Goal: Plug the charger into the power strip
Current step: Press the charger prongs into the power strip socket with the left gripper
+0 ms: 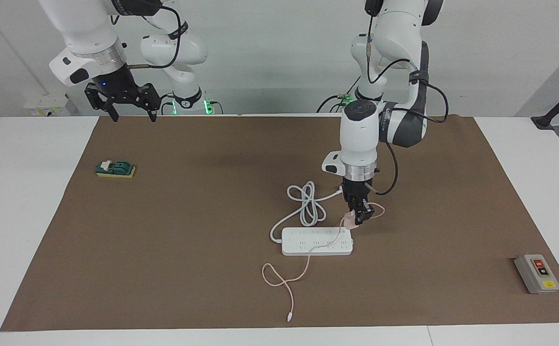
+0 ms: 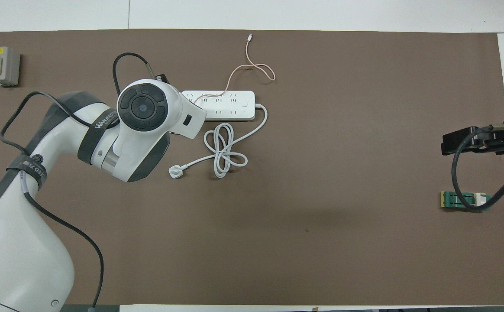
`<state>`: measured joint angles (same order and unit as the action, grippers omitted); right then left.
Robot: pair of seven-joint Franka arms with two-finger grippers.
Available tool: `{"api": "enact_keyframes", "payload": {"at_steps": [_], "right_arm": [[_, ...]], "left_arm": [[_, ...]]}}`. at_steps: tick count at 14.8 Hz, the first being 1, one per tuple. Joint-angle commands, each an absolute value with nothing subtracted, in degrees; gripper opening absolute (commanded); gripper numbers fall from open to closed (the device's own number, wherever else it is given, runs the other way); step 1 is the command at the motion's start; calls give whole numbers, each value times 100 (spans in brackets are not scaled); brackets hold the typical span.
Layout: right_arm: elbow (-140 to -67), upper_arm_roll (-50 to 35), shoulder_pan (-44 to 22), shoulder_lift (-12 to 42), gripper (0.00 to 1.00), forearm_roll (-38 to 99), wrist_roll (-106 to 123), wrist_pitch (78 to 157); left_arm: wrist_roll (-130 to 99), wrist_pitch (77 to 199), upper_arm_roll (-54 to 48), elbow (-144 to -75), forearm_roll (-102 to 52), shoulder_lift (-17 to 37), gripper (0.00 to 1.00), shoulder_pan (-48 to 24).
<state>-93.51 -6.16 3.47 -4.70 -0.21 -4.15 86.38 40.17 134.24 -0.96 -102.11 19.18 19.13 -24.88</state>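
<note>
Left gripper (image 1: 358, 217): pointed down, clamped on the charger (image 1: 350, 220), a small pale pink cube held in the air just above the end of the power strip (image 1: 317, 241) that lies toward the left arm's end of the table; in the overhead view the arm's wrist hid both gripper and charger. Charger not seated in any outlet, though no gap showed between it and the strip in the facing view. Charger cable (image 1: 303, 266): thin, pink, running from the held cube down across the top of the strip, then over the mat in a loose loop farther from the robots, its free connector end lying flat near the mat's edge. Power strip: flat, white, lying lengthwise across the brown mat (image 1: 188, 216), outlets facing up in two rows. Its thick white cord (image 1: 308, 204) left the end toward the right arm's side, curved back toward the robots and lay in a loose knot-like coil, ending in a white three-pin plug (image 2: 175, 171) on the mat nearer to the robots than the strip. Right gripper (image 1: 128, 103): waiting in the air over the edge of the mat at the right arm's end, fingers spread apart, holding nothing. Green block (image 1: 115, 169) with a white piece on it: on the mat toward the right arm's end. Grey box (image 1: 537, 273) with red and yellow buttons: on the mat at the left arm's end, well apart from the strip.
</note>
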Motion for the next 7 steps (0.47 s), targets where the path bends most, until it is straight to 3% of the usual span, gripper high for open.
{"api": "enact_keyframes", "payload": {"at_steps": [1,7], "right_arm": [[-9519,-686,413,-615,100,-53,-413,8684],[-9501,-686,475,-606,100,-53,-422,8684]], "left_arm": [[3841,13737,-9,-10318,2127,1951,0,-2566],[3893,14089,-18,-10283,2329,2180,0,-2479]]}}
